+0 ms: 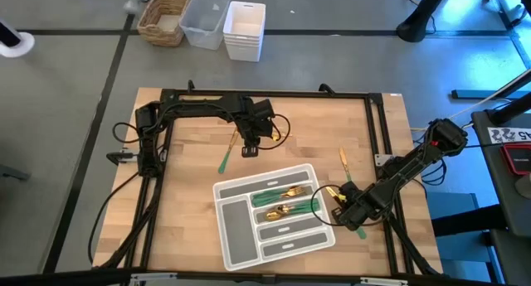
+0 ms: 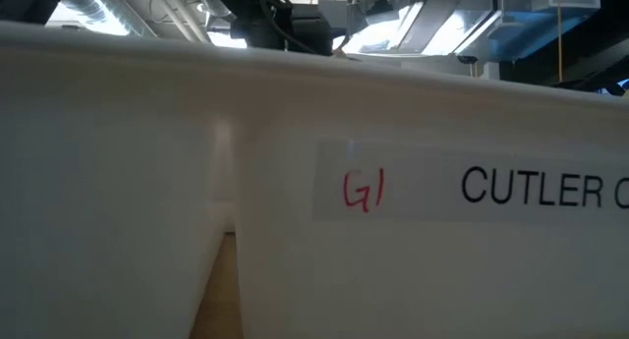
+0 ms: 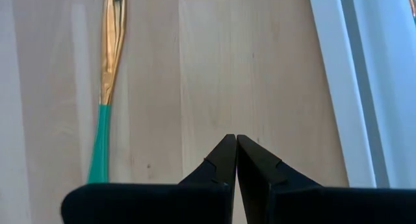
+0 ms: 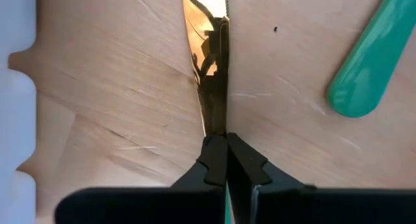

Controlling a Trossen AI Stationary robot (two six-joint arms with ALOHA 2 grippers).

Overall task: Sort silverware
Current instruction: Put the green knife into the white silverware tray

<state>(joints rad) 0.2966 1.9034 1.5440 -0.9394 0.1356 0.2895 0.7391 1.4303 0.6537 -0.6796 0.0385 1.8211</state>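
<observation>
A grey compartmented tray (image 1: 241, 228) lies near the table's front, and several gold-headed, green-handled pieces of silverware (image 1: 284, 201) rest in its far compartments. My right gripper (image 1: 342, 205) stands just right of the tray, shut on a gold-bladed piece (image 4: 211, 87). Another piece (image 1: 344, 166) lies on the wood just beyond it, its green handle end (image 4: 370, 62) showing in the right wrist view. My left gripper (image 1: 249, 147) hangs shut and empty above the table's far middle. Beside it lies a loose piece (image 3: 107, 74), flat on the wood. My right gripper pinches the gold piece between its two fingers at the narrow root of the blade (image 4: 216, 128), where gold gives way to green. The fingers come from above, pointing down, one on each side of the piece. The blade runs out along the wood toward the tray's corner.
A black frame (image 1: 377, 128) rims the table. Beyond the far edge stand a wicker basket (image 1: 163, 19), a clear bin (image 1: 205, 19) and a white bin (image 1: 245, 29). A white wall with a label (image 2: 472, 187) fills the low view.
</observation>
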